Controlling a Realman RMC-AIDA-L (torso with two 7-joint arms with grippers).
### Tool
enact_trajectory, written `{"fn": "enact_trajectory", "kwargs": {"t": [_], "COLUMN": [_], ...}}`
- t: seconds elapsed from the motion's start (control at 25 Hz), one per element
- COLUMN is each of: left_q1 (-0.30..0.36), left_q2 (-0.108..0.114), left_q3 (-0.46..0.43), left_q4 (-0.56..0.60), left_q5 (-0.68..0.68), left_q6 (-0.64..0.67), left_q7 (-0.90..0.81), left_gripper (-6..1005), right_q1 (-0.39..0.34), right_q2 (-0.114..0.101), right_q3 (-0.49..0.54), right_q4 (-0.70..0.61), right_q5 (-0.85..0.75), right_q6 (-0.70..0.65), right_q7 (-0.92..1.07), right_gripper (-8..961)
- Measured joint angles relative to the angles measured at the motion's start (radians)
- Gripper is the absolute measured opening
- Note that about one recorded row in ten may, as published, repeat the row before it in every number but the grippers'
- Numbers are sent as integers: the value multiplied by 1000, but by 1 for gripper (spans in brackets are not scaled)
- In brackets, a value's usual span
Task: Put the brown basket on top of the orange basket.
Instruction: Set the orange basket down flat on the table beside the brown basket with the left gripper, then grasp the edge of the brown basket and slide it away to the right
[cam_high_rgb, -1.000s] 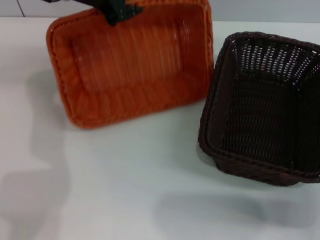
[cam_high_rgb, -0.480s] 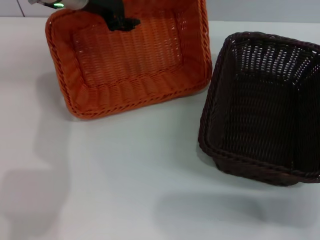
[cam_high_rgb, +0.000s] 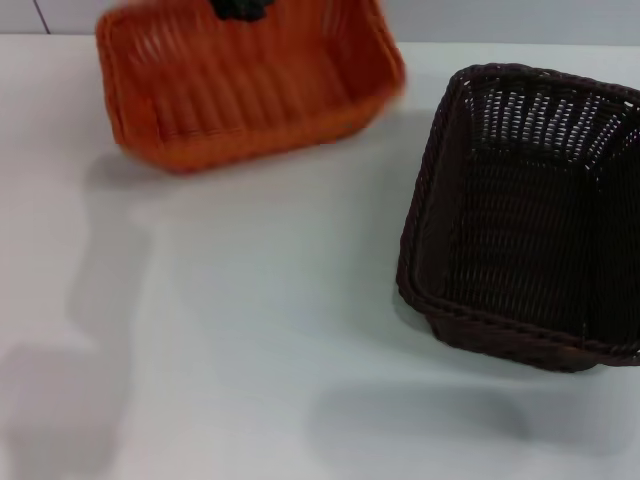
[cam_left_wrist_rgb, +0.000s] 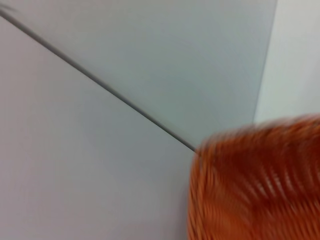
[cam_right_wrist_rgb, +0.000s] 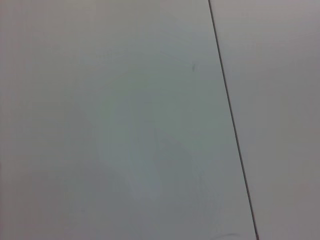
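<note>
1. Wicker of dark brown, nearly black: the brown basket (cam_high_rgb: 525, 215) sits upright on the right side of the white tabletop (cam_high_rgb: 270, 330), mouth open upward, its right edge cut off by the head view. It lies exactly where it lay half a second and a second ago; nothing touches it.

2. To its left and farther back, well apart from it, is the orange basket (cam_high_rgb: 245, 85). It has shifted toward the far edge of the tabletop since the earlier frames, and its top is now cut by the picture's upper border. A second ago it was tipped with its mouth facing the camera; now less of the inside floor shows, and the near wall faces forward. It looks lifted clear of the tabletop, with a soft shadow below it, though motion blur makes that hard to confirm.

3. The left hand (cam_high_rgb: 240, 10) shows only as a dark shape at the basket's far rim, at the very top of the head view. Whether it holds that rim, its fingers closed on it, I cannot tell. It is higher in the picture than half a second ago.

4. In the left wrist view the orange basket (cam_left_wrist_rgb: 255, 185) fills one corner as a blurred woven mass against pale grey panels with a dark seam.

5. The right hand is not seen anywhere; its wrist view shows only pale panels and a thin dark seam.
</note>
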Motion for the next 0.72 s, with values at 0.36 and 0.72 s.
{"fn": "enact_trajectory", "kwargs": {"t": [0.36, 0.72], "left_q1": [320, 580], "left_q2": [9, 13], "left_q3": [351, 541], "left_q4": [313, 276], "left_q5": [-220, -70], "left_q6": [724, 1595], "left_q7": [0, -559], "left_gripper": [741, 743], "right_q1": [4, 23], "right_q2": [0, -1], "right_q3": [2, 0], "right_q4": [7, 3], "right_q5": [0, -1], "right_q6": [-16, -28], "right_q7": [0, 2], "right_gripper": [820, 820]}}
